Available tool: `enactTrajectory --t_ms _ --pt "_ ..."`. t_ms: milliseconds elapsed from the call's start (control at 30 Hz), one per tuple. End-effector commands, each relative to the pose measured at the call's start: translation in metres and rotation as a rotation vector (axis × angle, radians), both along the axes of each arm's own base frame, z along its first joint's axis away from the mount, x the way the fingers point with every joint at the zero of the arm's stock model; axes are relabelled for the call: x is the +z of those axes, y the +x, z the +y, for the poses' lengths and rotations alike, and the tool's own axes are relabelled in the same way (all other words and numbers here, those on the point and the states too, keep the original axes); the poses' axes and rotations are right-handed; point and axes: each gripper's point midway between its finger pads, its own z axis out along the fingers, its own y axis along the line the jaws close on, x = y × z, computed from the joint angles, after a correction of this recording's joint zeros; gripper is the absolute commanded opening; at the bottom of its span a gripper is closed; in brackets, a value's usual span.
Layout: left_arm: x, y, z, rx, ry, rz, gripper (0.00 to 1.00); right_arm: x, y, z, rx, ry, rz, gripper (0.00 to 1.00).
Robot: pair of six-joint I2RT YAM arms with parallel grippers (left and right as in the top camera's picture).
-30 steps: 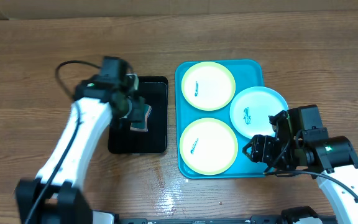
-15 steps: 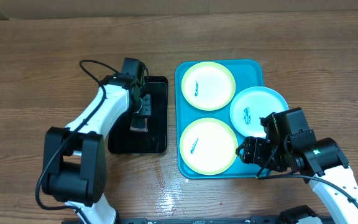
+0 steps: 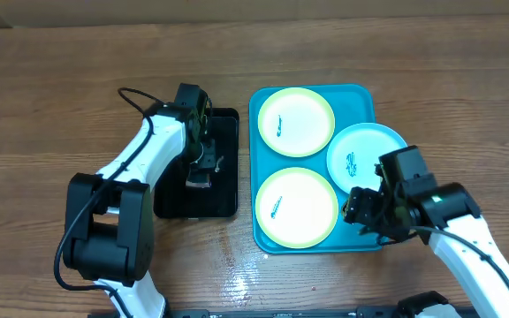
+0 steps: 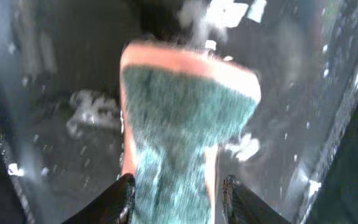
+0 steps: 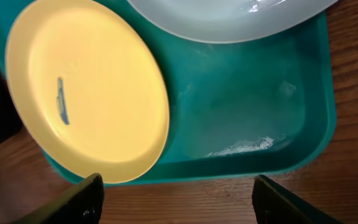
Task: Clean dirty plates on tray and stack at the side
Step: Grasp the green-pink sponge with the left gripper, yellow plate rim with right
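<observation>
Three plates lie on the turquoise tray [image 3: 360,97]: a yellow-green one [image 3: 296,122] at the back, a yellow-green one [image 3: 295,207] at the front, and a pale-blue one [image 3: 365,157] on the right. Each has a small teal smear. My left gripper [image 3: 203,163] is down on the black tray and shut on a green-and-pink sponge [image 4: 185,112], its jaws [image 4: 176,199] pinching the near end. My right gripper [image 3: 365,212] is open and empty [image 5: 176,193], above the tray's front right corner [image 5: 241,106], next to the front plate [image 5: 86,93].
The black tray [image 3: 224,199] stands left of the turquoise tray and looks wet. The wooden table [image 3: 60,88] lies all around. The table's front edge runs close below both arms.
My left gripper has come down over the sponge on the black tray and closed on it. My right gripper has come down a little over the turquoise tray's front right corner.
</observation>
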Motion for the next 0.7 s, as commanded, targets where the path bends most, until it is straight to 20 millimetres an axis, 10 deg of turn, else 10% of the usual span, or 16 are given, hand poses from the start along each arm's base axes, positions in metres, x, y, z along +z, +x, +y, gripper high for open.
enactTrajectory --t_ms 0,667 --pt "0.011 0.008 -0.002 -0.017 -0.011 -0.003 0.45 -0.010 0.004 -0.002 -0.005 -0.028 0.020 0.78" --pt "-0.023 0.003 -0.002 -0.015 -0.012 -0.040 0.04 -0.016 0.011 0.005 0.021 -0.007 0.025 0.86"
